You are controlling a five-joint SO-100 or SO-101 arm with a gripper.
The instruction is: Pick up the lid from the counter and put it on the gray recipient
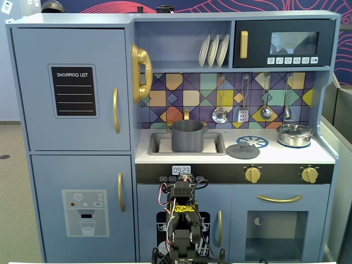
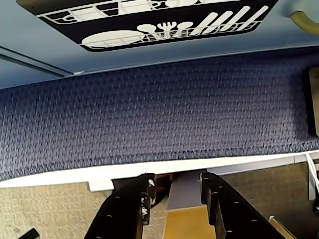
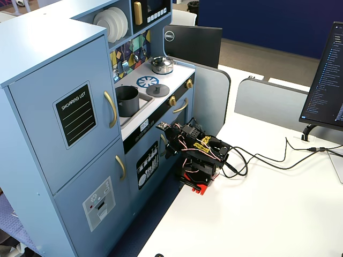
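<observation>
The dark gray lid (image 1: pixel 242 150) lies flat on the white counter just right of the sink, partly over the blue-and-white burner disc (image 1: pixel 252 142); it also shows in the other fixed view (image 3: pixel 157 90). The gray pot (image 1: pixel 188 136) stands uncovered in the sink (image 3: pixel 127 100). My arm (image 1: pixel 181 220) is folded low in front of the toy kitchen, well below the counter. My gripper (image 2: pixel 177 180) is open and empty, pointing down past the table edge toward the blue carpet; it also shows in a fixed view (image 3: pixel 170 150).
A shiny silver pot with a metal lid (image 1: pixel 295 135) stands at the counter's right end. Utensils (image 1: pixel 242 102) hang above the counter. The dishwasher door (image 2: pixel 149 25) is close ahead of the gripper. A monitor (image 3: pixel 193 45) and cables (image 3: pixel 268 158) are on the white table.
</observation>
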